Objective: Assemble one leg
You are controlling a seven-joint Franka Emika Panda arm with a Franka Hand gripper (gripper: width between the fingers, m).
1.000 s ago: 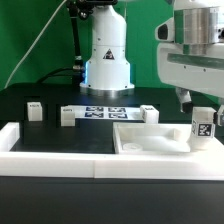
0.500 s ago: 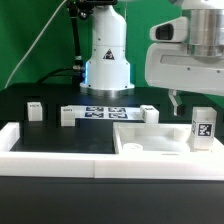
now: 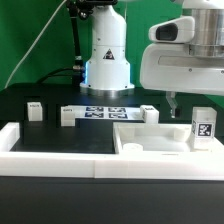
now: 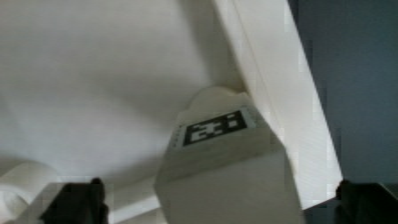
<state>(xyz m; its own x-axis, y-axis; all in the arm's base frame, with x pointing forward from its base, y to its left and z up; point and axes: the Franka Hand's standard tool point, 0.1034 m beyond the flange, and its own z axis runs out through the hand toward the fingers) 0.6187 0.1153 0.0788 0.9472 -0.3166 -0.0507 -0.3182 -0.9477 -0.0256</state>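
**One leg upright on the panel, jaws spread wide around it**

One leg (image 3: 204, 128) stands upright on the large white panel (image 3: 150, 143), close to the panel's edge on the exterior view's right. Its black-and-white tag (image 4: 217, 130) faces the wrist camera. Whether its foot is seated in the panel or merely resting there cannot be told.

The gripper (image 4: 221, 203) hangs over that side of the panel with its jaws spread wide. In the wrist view the two dark fingertips (image 4: 75, 203) flank the leg with a clear gap on each side, touching nothing and holding nothing.

Three spare legs sit off the panel on the black table (image 3: 60, 128). One (image 3: 150, 112) is just behind the panel's far edge. The other two (image 3: 67, 116) (image 3: 34, 110) are well apart from the panel, toward the exterior view's left. The marker board (image 3: 105, 112) lies flat behind the panel's far edge, between the first spare leg and the other two.

The leg looks like a stiff, light plastic post that will not give under the pads and is unlikely to break. Its faces seem smooth, so it could slip or twist in a loose pinch. Being tall and narrow, it would probably topple onto the panel if one finger touched first. The best hold appears to be on two opposite flat faces, somewhat above mid-height, with the pads square to them and closing evenly.
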